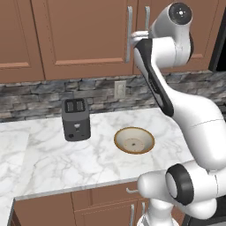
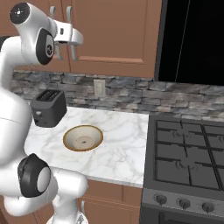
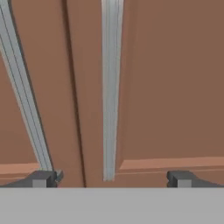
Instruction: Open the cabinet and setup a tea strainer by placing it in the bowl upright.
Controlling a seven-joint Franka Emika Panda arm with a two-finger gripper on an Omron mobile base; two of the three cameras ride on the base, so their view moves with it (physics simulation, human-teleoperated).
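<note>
Gripper: your gripper [image 3: 111,177] stands wide open and holds nothing; in the hand view you see its two dark fingertips [image 3: 43,178] low in the picture, well apart, one at each side.
Handle between the tips: you see a long silver handle [image 3: 110,87] running straight up the middle of the hand view, between the two tips; whether either tip touches it you cannot tell.
Second handle: a second silver handle [image 3: 24,96] slants up the left of the hand view, its lower end just beside the left tip.
Cabinet: your cabinet [image 1: 84,37] is shut, both brown doors flat and meeting at a dark seam between the two handles; you see the same doors in the right base view [image 2: 113,30].
Arm: in the left base view the hand is raised to the doors at the handles [image 1: 129,33], above the back of the bench.
Bowl: your bowl [image 1: 134,140] sits on the bench, below the cabinet, beige inside with a brown rim and upright; from the right you see it [image 2: 83,138] around the middle of the bench.
Toaster: a dark toaster [image 1: 76,118] stands on the bench near the bowl, apart from it, toward the stone back wall.
Bench: the bench [image 1: 53,154] is white marble, carrying the bowl and the toaster.
Outlet: a white outlet [image 1: 119,89] sits in the stone wall above the bowl.
Stove: a dark stove [image 2: 188,153] adjoins the bench in the right base view.
</note>
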